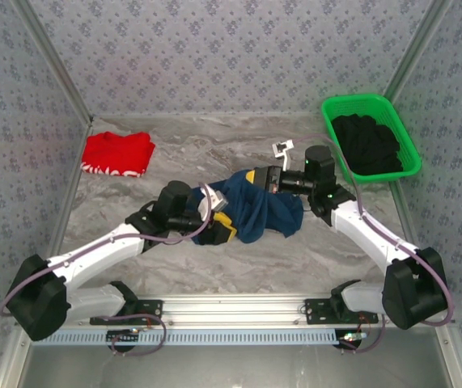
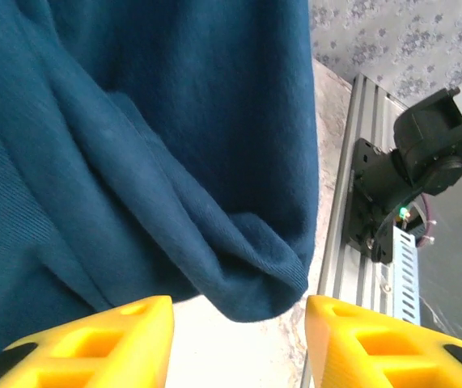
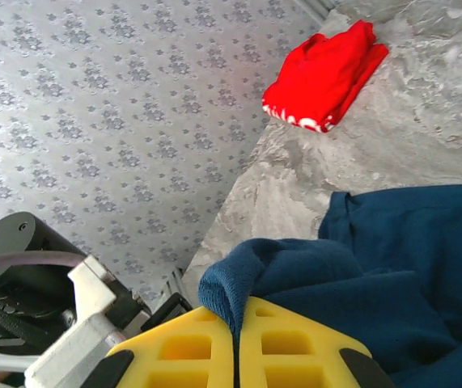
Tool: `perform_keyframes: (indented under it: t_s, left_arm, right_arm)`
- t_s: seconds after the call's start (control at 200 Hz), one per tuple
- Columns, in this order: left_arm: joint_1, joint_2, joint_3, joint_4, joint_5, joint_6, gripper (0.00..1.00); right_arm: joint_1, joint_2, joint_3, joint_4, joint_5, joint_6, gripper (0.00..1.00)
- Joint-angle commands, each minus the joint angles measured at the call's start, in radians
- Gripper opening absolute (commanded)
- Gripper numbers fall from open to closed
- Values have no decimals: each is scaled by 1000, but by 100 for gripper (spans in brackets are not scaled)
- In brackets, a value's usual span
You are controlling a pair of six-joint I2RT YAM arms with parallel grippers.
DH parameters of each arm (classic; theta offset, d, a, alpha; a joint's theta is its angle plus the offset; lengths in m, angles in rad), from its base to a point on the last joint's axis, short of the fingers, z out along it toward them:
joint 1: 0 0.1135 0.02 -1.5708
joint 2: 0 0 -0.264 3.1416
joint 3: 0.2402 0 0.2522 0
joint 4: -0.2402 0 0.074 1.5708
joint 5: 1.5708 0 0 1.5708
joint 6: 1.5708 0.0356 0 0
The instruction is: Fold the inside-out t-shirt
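Clearly the folding proper is not begun: the navy inside-out t-shirt (image 1: 256, 208) lies bunched in a heap at the middle of the surface (image 1: 214, 145), between the two hands. The right hand (image 3: 235, 323), at the heap's 12 o'clock, is clamped tight on a ridge of cloth. The left hand (image 2: 239, 339), at its 8 o'clock, stands part-open and grips nothing; a rounded fold hangs just ahead of its fingers. Next, I judge, it must close on that fold so both hands can spread the shirt flat.

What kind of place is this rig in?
Likely a lab robot cell for laundry folding: patterned panel walls boxing in a marble-look table, two arms on an aluminium rail, a navy t-shirt, and a green basket of dark clothes.
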Motion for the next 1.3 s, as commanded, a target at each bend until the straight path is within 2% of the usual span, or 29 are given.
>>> perform_keyframes:
  t_s: [0.0, 0.075, 0.425, 0.5, 0.55, 0.595, 0.655, 0.739, 0.779, 0.914, 1.019, 1.124, 1.184, 1.299]
  left_arm:
    - [10, -49, 54, 32, -136, -67, 48]
    - [10, -19, 104, -11, -205, -111, 49]
    - [-31, 179, 239, -35, -304, -196, 58]
    - [-31, 210, 251, -27, -305, -184, 55]
    - [-29, 223, 251, -3, -299, -179, 45]
    - [-24, 229, 250, 18, -264, -176, 30]
    - [-7, 218, 234, 80, -179, -190, 15]
    - [32, 172, 170, 221, -2, -235, 4]
    - [51, 143, 137, 301, 75, -264, 0]
    - [72, 70, 64, 497, 231, -342, 0]
    - [72, 40, 55, 529, 282, -351, 0]
    - [76, 18, 51, 520, 287, -348, 0]
    - [84, 11, 48, 515, 283, -345, 0]
    - [102, -2, 38, 499, 282, -327, 0]
  right_arm:
    - [-8, -18, -8, 82, -61, 15, 0]
    - [-8, -25, -10, 75, -55, 14, 0]
    - [-8, -28, -20, 110, -43, 14, 0]
    - [-7, -33, -21, 101, -58, 18, 0]
    - [-10, -38, -22, 100, -63, 21, 0]
    - [-14, -43, -22, 99, -64, 22, 0]
    - [-32, -56, -20, 50, -59, -8, 0]
    - [-70, -81, -10, -78, -27, -77, 0]
    - [-80, -97, -1, -173, 18, -168, 0]
    - [-66, -99, 44, -320, 165, -312, 0]
    - [-48, -79, 77, -386, 226, -334, 14]
    - [-24, -75, 169, -619, 435, -447, 29]
    - [-9, -92, 204, -714, 524, -507, 34]
    - [8, -180, 204, -774, 555, -581, 41]
